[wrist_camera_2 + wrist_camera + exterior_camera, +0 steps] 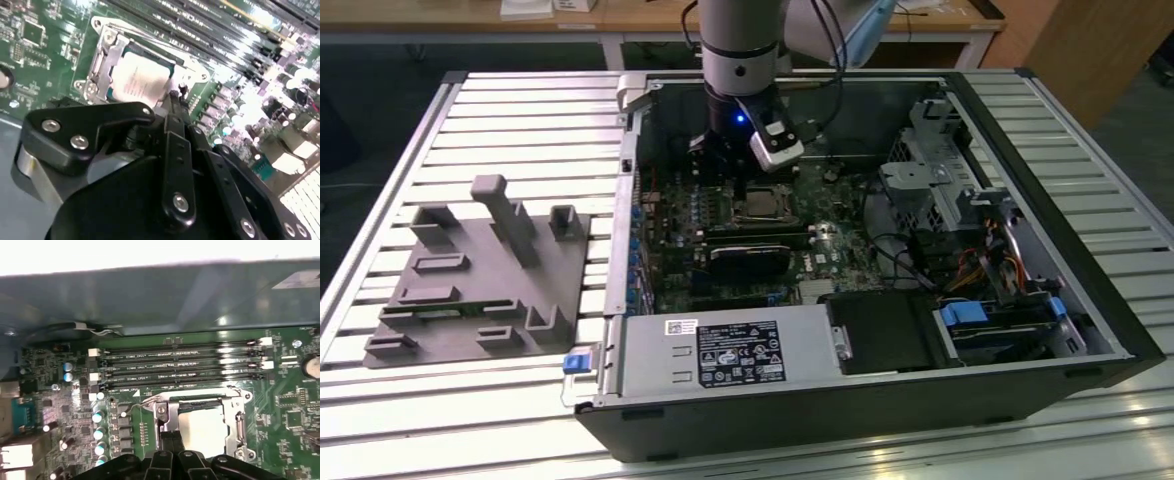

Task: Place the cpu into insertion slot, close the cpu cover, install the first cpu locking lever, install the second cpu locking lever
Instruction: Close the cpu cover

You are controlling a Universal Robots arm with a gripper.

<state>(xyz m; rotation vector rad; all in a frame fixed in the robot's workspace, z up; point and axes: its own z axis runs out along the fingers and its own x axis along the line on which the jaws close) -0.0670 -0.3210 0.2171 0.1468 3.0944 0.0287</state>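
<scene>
Meeting flat against each other, the two black fingers (176,131) leave no gap, and nothing shows between them. Their tips stand at one edge of the insertion slot (200,404), just beside a corner of the cpu cover (236,422). Whether they touch it, I cannot tell. A thin wire lever (141,402) curves off that same corner.

The cpu (136,79) lies seated in the slot, its pale face up and level with the green board. It is square, with no long axis, and its sides run parallel to the silvery frame. The cover lies flat around it, and the chip's face shows through the window.

Room is tight along the board. The long memory slots (180,365) run parallel to the socket's far edge, close to it, with the case's inner wall beyond them. A row of small capacitors (98,432) lines another side. In the exterior view the socket sits in the upper middle of the frame, with the black graphics card (750,258) just below it. Overhead the case (854,425) is open, and the arm comes straight down through that opening.

At the exterior view's left a grey fixture (467,270) rests on the slatted worktop (520,110), well apart from the case.
</scene>
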